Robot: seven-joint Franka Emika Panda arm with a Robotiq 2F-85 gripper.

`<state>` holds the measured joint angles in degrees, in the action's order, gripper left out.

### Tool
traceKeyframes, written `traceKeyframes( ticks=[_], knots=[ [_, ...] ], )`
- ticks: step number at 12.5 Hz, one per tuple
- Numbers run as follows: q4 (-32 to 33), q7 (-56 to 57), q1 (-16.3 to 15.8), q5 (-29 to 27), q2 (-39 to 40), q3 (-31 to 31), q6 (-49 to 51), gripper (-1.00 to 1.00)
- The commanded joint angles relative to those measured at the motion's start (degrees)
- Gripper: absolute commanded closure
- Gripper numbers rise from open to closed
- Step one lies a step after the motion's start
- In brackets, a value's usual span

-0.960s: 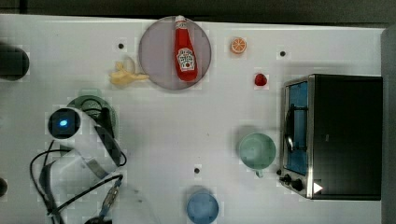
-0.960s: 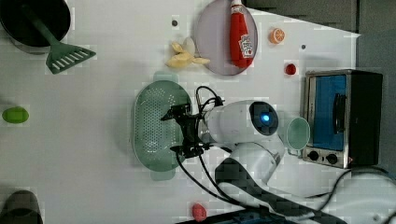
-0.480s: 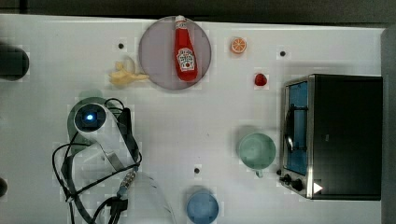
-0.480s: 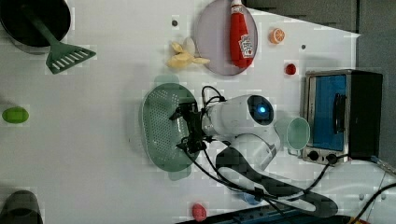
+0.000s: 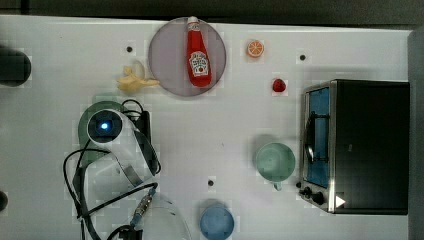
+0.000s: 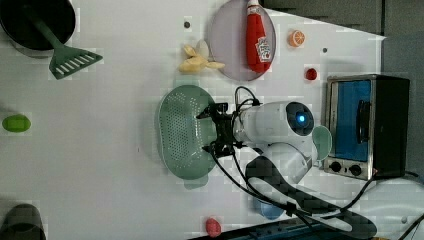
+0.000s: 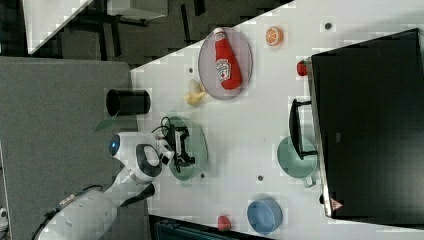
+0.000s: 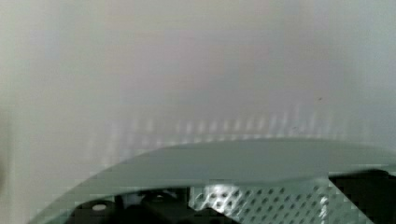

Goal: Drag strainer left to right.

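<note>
Claw (image 6: 212, 129) spread wide over strainer (image 6: 182, 131) rim; ketchup bottle (image 5: 198, 54) lying on plate (image 5: 167, 60).

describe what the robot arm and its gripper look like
The arm is glossy white with rounded segments and dark bands at the joints. A round blue light glows on the link by the wrist. Loose black cables loop along it. The gripper is black and boxy.
</note>
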<state>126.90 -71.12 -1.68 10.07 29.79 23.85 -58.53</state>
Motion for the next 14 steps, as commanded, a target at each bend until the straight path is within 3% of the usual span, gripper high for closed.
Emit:
traceKeyframes(
  ticks=[1,8,14],
  knots=[
    [2.3,-2.1,1.4,-0.5,-2.4,-1.9,0.1,-1.00],
    [4.7,8.2,5.9,-0.5,-3.8,-5.0,-1.1,-1.00],
    [6.6,9.1,8.9,-0.5,-5.2,-8.3,-1.1,-1.00]
  ],
)
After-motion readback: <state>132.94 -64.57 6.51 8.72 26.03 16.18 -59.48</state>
